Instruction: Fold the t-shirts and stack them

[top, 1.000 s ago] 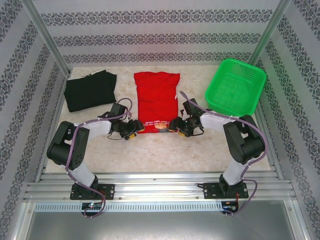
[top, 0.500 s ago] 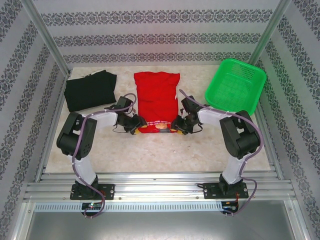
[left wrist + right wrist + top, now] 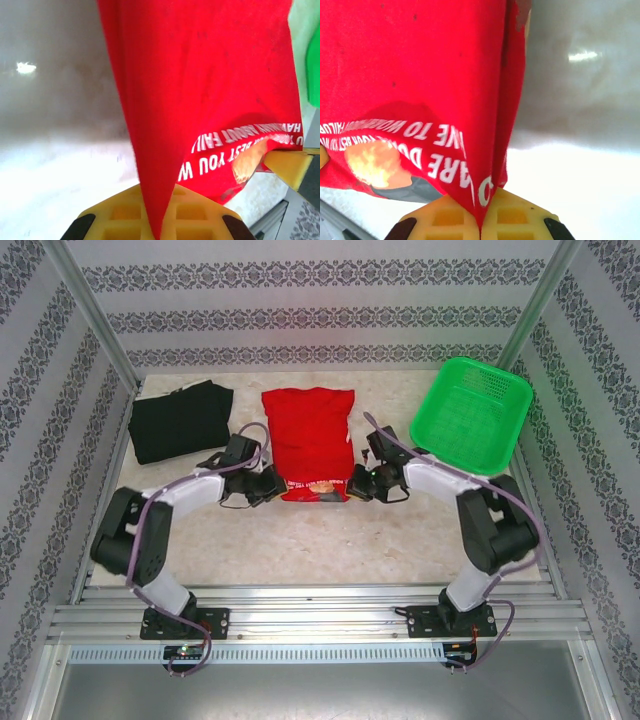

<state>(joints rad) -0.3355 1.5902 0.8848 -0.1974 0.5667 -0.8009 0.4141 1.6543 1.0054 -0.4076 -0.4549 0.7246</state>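
Nearest, the left pincer [image 3: 272, 484] and right pincer [image 3: 357, 483] sit low over the bench [image 3: 300, 540]. Each is clenched on a near corner of the red t-shirt [image 3: 308, 435], the left at its 7 o'clock corner and the right at its 5 o'clock corner. In both wrist views the red cloth is pinched between yellow pads [image 3: 125, 215], with white lettering [image 3: 445, 167] and the bear print [image 3: 375, 160] just beyond. The shirt lies mid-bench, reaching toward 12 o'clock. Farther back, the black t-shirt [image 3: 180, 422] lies at 10 o'clock and the green basket [image 3: 470, 415] at 2 o'clock.

On the surface [image 3: 300, 540], the first t-shirt [image 3: 310, 435] lies at twelve o'clock, the second t-shirt [image 3: 180, 420] at ten o'clock, a basket [image 3: 470, 425] at two o'clock.
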